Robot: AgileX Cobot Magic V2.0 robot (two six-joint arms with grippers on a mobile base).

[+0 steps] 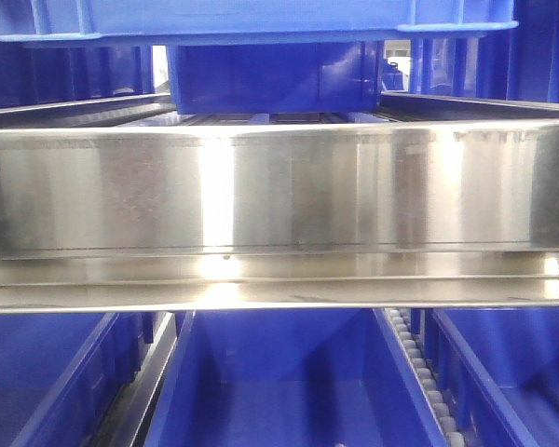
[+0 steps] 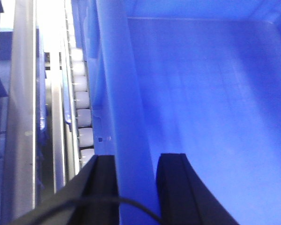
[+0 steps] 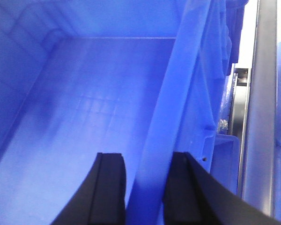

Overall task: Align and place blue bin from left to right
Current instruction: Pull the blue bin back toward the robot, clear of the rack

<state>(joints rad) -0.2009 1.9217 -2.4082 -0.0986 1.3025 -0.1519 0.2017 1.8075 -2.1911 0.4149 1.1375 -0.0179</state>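
The blue bin [image 2: 201,93] lies just beside a track of white rollers [image 2: 82,98]. The left gripper [image 2: 136,159] clamps the bin's left wall between narrow jaws. The right gripper [image 3: 146,157] grips the opposite wall, near a steel rail [image 3: 260,117].

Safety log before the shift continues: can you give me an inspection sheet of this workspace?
Surface: steel rack rail across the front view; white rollers beside the bin.
Job's things: blue bin high in the front view, inside empty.
Clutter: nothing seen.
Grippers: left gripper straddles the bin's left wall, right gripper its right wall; both look clamped.
Cables: black cable across the left gripper.
Surroundings: darker blue bins below the rail.
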